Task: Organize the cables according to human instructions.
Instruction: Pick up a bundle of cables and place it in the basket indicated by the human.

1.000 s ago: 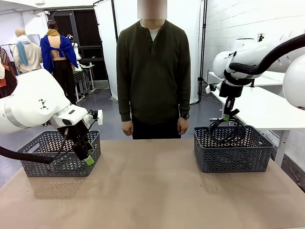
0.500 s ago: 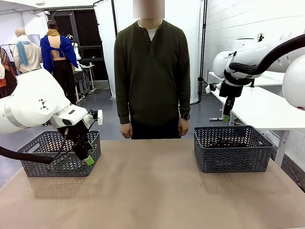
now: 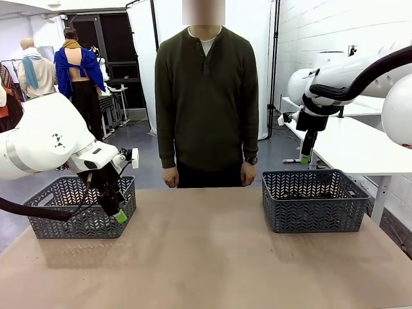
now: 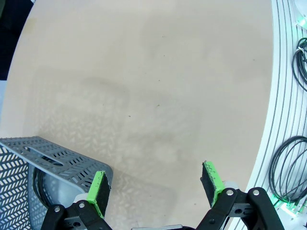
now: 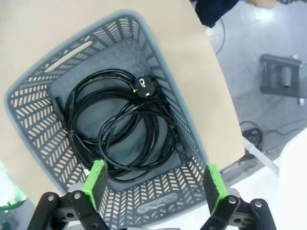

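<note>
Right gripper (image 3: 304,158) poised at right of the front frame, above the right basket (image 3: 313,201), jaws spread wide in its wrist view, green pads (image 5: 95,178) apart and holding nothing. Directly below, in that basket: coiled black cables (image 5: 120,129), seemingly two overlapping loops, a plug end (image 5: 144,86) lying toward the upper middle of the wrist frame. Exact count hard to confirm from the tangle.

Left gripper (image 3: 120,216) low at left of the front frame, just in front of the left basket (image 3: 77,206), also spread wide and empty per its wrist view, pads (image 4: 98,192) well apart over bare tabletop (image 4: 144,96). Corner of the left basket at lower left of that frame, with a dark cord (image 4: 39,184) visible through the mesh; likely at least one cable lodged there, number not readable.

Person (image 3: 206,103) standing at far side, centre of frame, hands (image 3: 170,177) down by the sides, not pointing or offering anything.

Brown tabletop between the baskets bare in the front view.

Judgement: sorting looks at or near its end, with cables in both baskets, both grippers free, nothing obvious left to pick. Any remaining step probably depends on a further cue from the person.
</note>
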Action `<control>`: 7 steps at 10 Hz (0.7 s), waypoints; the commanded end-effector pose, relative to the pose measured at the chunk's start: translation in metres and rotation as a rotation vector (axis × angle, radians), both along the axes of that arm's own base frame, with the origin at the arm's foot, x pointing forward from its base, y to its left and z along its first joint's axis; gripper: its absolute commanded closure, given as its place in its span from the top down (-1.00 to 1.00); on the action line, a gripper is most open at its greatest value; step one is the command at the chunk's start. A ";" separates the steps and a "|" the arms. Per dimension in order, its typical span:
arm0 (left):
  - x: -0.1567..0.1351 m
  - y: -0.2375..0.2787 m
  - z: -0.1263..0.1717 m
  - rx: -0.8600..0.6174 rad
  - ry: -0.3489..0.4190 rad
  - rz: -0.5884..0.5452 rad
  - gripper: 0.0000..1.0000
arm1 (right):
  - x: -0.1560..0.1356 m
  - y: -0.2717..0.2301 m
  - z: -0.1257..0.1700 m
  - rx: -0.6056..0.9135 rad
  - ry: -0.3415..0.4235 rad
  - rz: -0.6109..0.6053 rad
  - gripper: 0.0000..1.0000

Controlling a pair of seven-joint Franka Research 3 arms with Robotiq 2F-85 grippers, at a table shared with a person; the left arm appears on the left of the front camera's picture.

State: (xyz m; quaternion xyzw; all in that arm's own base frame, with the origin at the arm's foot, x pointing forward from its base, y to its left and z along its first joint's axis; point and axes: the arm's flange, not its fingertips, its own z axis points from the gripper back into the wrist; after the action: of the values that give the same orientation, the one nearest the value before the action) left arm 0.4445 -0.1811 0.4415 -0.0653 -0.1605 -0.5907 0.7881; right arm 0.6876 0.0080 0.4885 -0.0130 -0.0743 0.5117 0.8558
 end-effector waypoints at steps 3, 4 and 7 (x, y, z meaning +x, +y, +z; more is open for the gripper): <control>0.000 0.000 0.001 0.005 0.004 -0.002 1.00 | -0.001 0.000 0.000 0.000 0.005 0.000 1.00; 0.000 0.000 0.001 0.005 0.004 -0.002 1.00 | -0.001 0.000 0.000 0.000 0.005 0.000 1.00; 0.000 0.000 0.001 0.005 0.004 -0.002 1.00 | -0.001 0.000 0.000 0.000 0.005 0.000 1.00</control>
State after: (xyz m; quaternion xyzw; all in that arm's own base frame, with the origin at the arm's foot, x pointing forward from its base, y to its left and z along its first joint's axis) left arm 0.4445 -0.1811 0.4415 -0.0653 -0.1605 -0.5907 0.7881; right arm 0.6867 0.0082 0.4892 -0.0119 -0.0722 0.5112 0.8564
